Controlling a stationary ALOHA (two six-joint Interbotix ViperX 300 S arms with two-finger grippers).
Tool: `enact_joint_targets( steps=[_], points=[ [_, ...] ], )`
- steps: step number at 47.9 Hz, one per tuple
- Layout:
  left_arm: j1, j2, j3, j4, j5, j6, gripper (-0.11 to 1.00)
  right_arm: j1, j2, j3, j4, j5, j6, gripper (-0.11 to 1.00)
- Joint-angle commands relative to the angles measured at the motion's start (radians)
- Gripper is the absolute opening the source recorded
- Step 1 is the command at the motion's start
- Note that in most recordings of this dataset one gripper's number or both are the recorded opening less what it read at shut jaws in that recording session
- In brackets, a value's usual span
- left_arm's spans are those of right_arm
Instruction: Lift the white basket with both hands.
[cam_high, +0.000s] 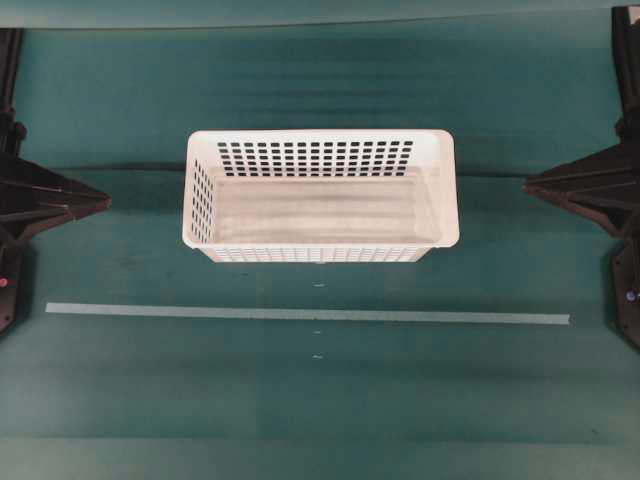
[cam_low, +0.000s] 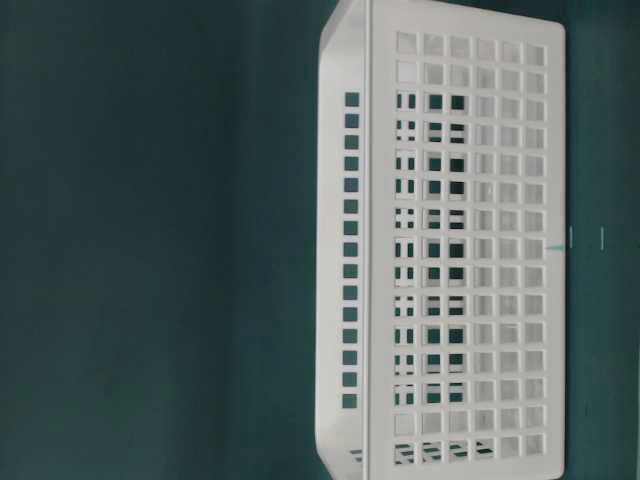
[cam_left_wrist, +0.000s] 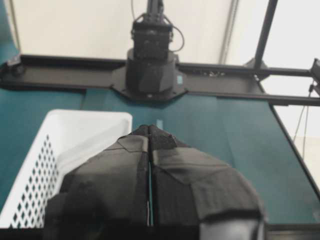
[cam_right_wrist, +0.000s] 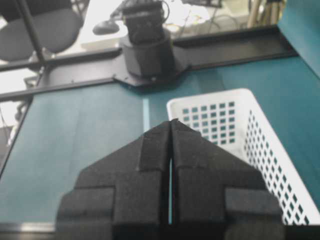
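The left tool (cam_high: 100, 203) is keeping its fingers pressed together and is holding nothing, at the left edge of the counter (cam_high: 120, 90); the right tool (cam_high: 535, 183) is doing the same at the right edge. Both are staying well apart from the basket (cam_high: 320, 195), which is sitting empty and upright in the middle between them, beyond a pale strip (cam_high: 300, 314). The basket is looking light and rather stiff, probably smooth plastic. I think each tool should be taking the rolled rim of one short wall.
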Motion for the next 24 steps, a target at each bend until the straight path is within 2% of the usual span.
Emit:
enact_joint_targets(
  steps=[1,24],
  points=[
    [0.000,0.006,-0.031,0.003,0.003,-0.002,-0.05,-0.003,0.002,-0.018,0.000,0.002,0.003,-0.02],
    [-0.002,0.011,-0.038,0.003,0.005,-0.012,-0.05,-0.005,0.008,-0.025,0.005,0.006,0.008,-0.02]
  ],
)
